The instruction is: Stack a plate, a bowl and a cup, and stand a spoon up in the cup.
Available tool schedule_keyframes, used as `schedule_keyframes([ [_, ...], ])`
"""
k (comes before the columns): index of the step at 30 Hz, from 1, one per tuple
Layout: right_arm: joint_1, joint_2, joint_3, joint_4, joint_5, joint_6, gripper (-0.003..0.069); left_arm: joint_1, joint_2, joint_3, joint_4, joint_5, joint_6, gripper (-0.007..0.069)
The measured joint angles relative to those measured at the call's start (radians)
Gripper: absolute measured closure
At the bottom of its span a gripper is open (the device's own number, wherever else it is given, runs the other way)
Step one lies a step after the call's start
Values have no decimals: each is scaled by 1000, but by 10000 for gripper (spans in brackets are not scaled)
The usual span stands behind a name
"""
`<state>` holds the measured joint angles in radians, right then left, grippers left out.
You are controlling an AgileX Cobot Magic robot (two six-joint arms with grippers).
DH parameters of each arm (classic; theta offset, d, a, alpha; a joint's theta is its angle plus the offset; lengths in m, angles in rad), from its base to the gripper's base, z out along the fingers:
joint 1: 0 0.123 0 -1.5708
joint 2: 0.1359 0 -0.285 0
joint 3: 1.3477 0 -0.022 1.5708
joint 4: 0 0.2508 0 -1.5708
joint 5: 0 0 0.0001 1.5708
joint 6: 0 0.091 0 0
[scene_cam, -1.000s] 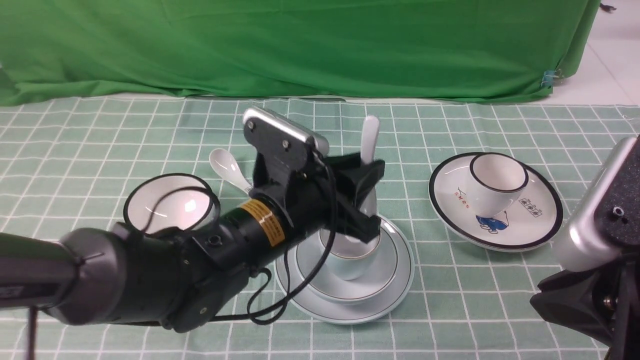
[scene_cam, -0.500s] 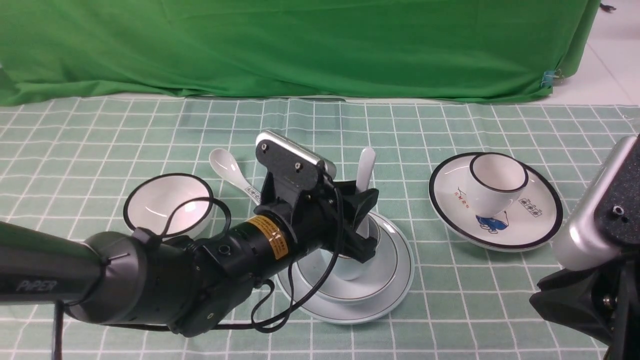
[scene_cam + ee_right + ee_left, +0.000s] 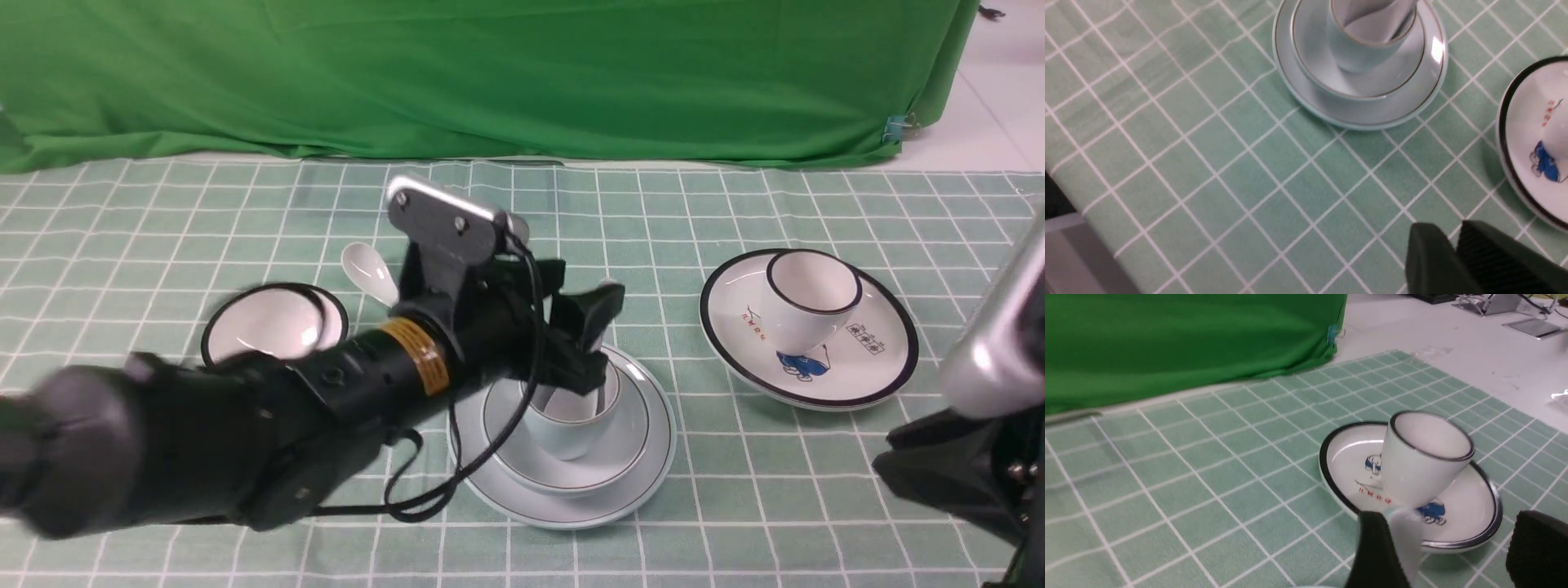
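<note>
Left gripper (image 3: pixel 1453 555) spread wide, empty, over small pale blue ceramic cup (image 3: pixel 563 429) holding short pale blue-white ceramic spoon (image 3: pixel 1405 535), standing just beside one finger. Cup in shallow pale blue bowl (image 3: pixel 531 469) on round blue-grey plate (image 3: pixel 649 465), mid green checked tablecloth (image 3: pixel 163 212). Right gripper (image 3: pixel 1455 245) nearly closed, empty, near-right corner.

The spoon (image 3: pixel 1372 24) is in the cup (image 3: pixel 563 425), in the bowl (image 3: pixel 629 445), on the plate (image 3: pixel 563 512). To its right, a second plate (image 3: pixel 865 376) carries a second cup (image 3: pixel 808 310).

So the table's green checked cloth (image 3: pixel 735 490) has the pale blue plate (image 3: pixel 645 465) mid-table, a black-rimmed plate (image 3: pixel 890 363) toward the right edge, and a black-rimmed bowl (image 3: pixel 261 327) plus a white spoon (image 3: pixel 363 265) toward the left.
</note>
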<state>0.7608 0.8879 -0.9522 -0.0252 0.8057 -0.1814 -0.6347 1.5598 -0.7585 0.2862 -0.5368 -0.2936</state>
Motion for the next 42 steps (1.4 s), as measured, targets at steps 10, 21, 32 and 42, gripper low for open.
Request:
schedule_keyframes([
  [10,0,-151,-21,0,0,35,553,0,-552,67,20,466,-20,572],
  [21,0,-282,74,-1,-41,148,636,0,-1162,503,21,389,1,619],
  [32,0,-282,80,0,-50,200,636,0,-1243,760,21,322,4,615],
  [42,-27,-289,92,8,-60,201,615,0,-1244,765,21,448,4,614],
])
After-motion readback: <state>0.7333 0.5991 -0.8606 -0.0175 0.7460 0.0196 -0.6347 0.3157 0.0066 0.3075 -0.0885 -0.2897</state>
